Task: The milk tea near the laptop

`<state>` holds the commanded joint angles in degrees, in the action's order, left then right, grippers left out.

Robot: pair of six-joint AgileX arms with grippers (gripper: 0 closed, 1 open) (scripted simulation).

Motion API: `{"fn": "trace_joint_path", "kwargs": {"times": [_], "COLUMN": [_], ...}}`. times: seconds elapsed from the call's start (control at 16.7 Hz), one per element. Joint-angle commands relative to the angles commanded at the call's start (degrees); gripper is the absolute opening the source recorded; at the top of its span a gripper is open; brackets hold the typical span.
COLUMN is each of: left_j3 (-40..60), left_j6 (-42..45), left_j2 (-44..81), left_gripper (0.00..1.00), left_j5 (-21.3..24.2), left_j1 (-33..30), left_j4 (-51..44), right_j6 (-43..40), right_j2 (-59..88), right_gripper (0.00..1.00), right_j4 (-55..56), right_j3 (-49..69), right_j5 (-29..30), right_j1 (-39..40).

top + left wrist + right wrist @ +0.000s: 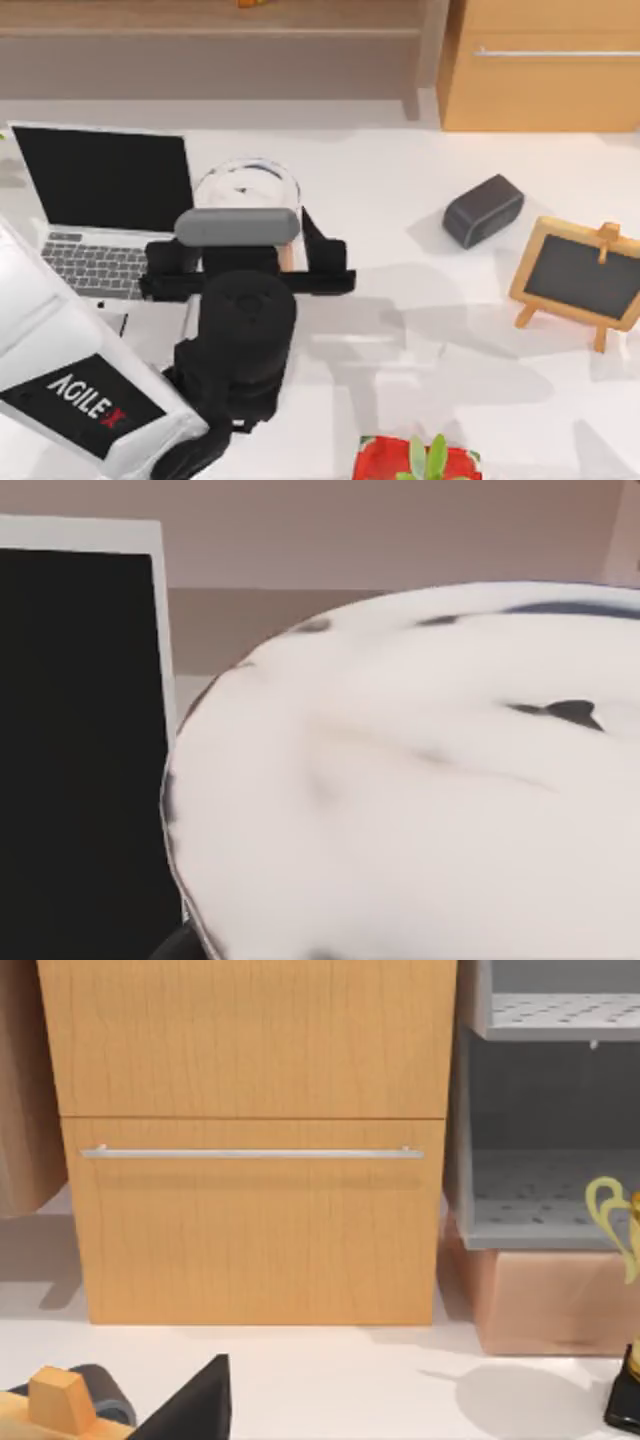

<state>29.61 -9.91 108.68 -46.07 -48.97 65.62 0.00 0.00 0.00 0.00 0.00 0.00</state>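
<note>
My left pincer (247, 262) straddles the milk tea (247, 186); whether its fingers clamp the cup, I cannot tell. The cup stands just beside the laptop (100, 200) on the bench (420, 330), apparently its intended spot. Right arm parked.

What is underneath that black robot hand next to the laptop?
The left gripper hangs over the milk tea; its domed lid shows beside the laptop. The cup's body is mostly covered by the gripper.
</note>
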Motion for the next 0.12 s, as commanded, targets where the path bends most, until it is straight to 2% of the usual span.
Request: {"fn": "trace_joint_path", "kwargs": {"times": [0.12], "left_j3": [0.0], "left_j6": [0.0], "left_j2": [0.0], "left_gripper": [1.0], "left_j5": [0.0], "left_j1": [0.0], "left_j4": [0.0], "right_j6": [0.0], "right_j2": [0.0], "right_gripper": [1.0], "right_j4": [0.0], "right_j3": [0.0], "right_j5": [0.0], "right_j1": [0.0]}}
